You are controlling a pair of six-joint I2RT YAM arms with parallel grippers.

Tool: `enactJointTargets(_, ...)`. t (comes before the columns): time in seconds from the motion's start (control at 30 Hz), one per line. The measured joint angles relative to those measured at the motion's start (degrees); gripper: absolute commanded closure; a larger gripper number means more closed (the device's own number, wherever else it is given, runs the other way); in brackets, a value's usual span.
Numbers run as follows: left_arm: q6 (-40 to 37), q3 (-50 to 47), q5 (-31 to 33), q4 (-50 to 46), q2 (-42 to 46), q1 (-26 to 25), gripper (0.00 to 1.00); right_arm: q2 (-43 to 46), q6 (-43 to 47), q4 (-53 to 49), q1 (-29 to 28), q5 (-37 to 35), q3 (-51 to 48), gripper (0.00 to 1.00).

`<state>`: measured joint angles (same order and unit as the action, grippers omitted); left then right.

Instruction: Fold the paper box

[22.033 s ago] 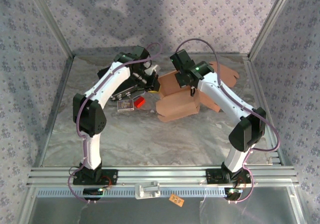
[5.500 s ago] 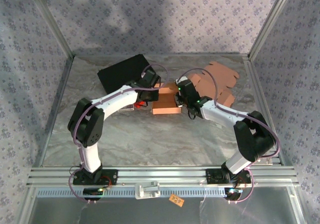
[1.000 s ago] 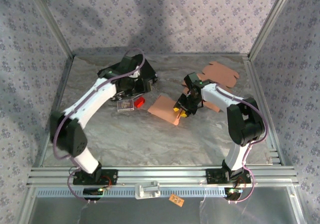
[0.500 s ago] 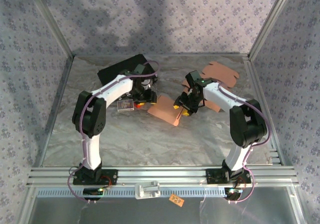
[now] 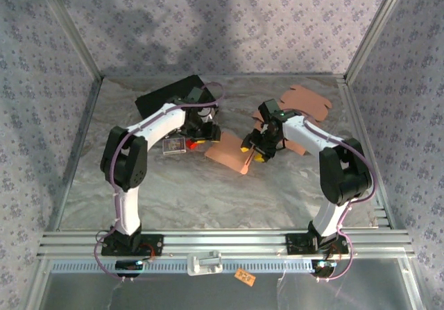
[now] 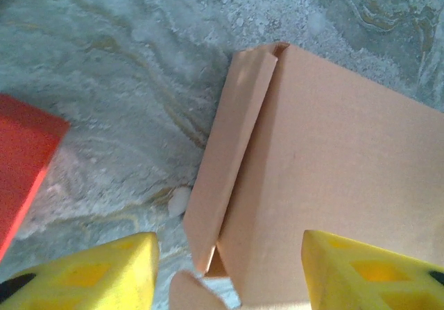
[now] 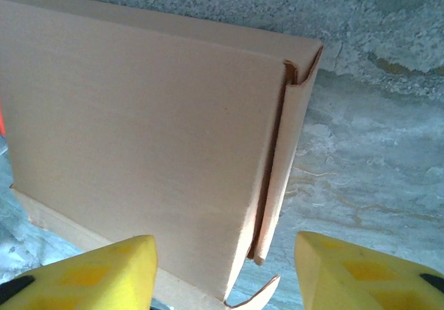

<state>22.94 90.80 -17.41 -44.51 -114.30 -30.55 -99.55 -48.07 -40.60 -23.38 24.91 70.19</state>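
Paper box (image 5: 231, 152): light, thin card, likely creases. Left tool (image 6: 229, 239) and right tool (image 7: 225, 240) released; pinch 3 o'clock side flap (image 7: 281, 178).

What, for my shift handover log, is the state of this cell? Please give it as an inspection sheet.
Surface: marbled grey table, flat.
Job's things: paper box folded up, lying on the table between the grippers; flat cardboard blanks at the far right.
Clutter: red block, small packet and black sheet at the left.
Grippers: left gripper and right gripper both open, one over each end of the box.
Cables: purple cables run along both arms, off the box.
Surroundings: patterned walls, aluminium frame.
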Motion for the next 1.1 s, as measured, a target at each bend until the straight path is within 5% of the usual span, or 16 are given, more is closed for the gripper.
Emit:
enactJointTargets(0.5, -0.7, -3.5, -1.2, 5.4, -2.7, -1.4, 0.51, 1.4, 3.8, 4.0, 2.7, 1.0, -5.5, 0.39)
enactJointTargets(0.77, 1.3, -7.8, -1.2, 7.1, 0.3, -2.5, 0.51, -1.7, 6.3, 3.7, 3.4, 1.0, -5.4, 0.48)
enactJointTargets(1.1, 11.7, -22.3, -4.1, 14.4, 9.9, -5.1, 0.62, -2.1, 11.3, 1.5, 5.5, -0.2, -3.8, 0.46)
